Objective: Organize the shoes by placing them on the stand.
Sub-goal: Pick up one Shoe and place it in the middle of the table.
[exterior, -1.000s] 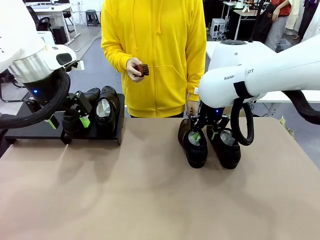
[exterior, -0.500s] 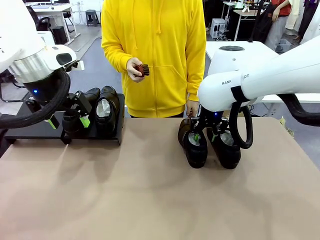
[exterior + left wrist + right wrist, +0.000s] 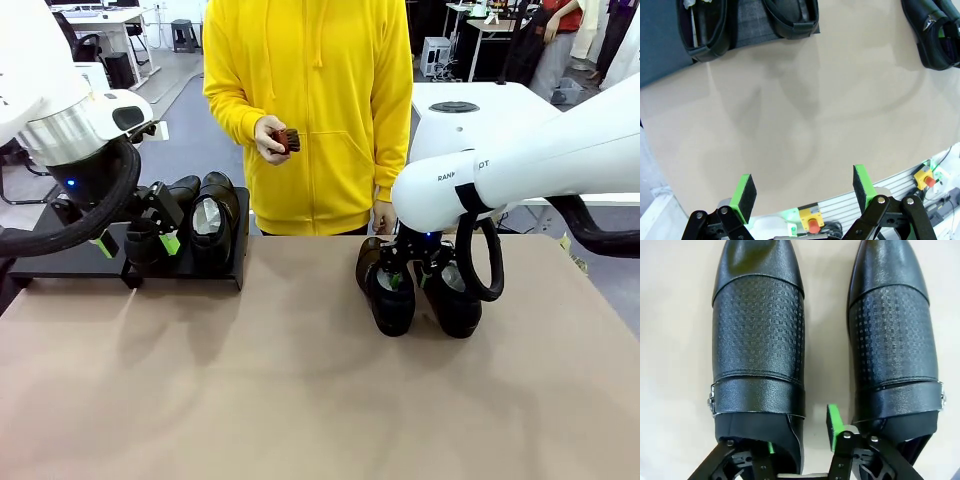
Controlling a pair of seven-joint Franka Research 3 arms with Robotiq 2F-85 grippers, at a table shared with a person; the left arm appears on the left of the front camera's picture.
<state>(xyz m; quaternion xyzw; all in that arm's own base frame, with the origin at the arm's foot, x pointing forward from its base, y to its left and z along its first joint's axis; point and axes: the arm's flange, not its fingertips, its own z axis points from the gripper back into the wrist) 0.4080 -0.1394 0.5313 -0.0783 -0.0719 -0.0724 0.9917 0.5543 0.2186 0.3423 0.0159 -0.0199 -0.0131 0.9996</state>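
Over the counter (image 3: 300, 380), the right pincer (image 3: 801, 435) straddles the collar wall of one shoe (image 3: 759, 325), fingers apart and seemingly not yet biting, the shoe's length running straight ahead.

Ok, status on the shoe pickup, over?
Left gripper open, hovering by the stand, two shoes on it. Right gripper straddling one wall of a table shoe, grip unconfirmed. Second shoe close beside; person's hand just behind.
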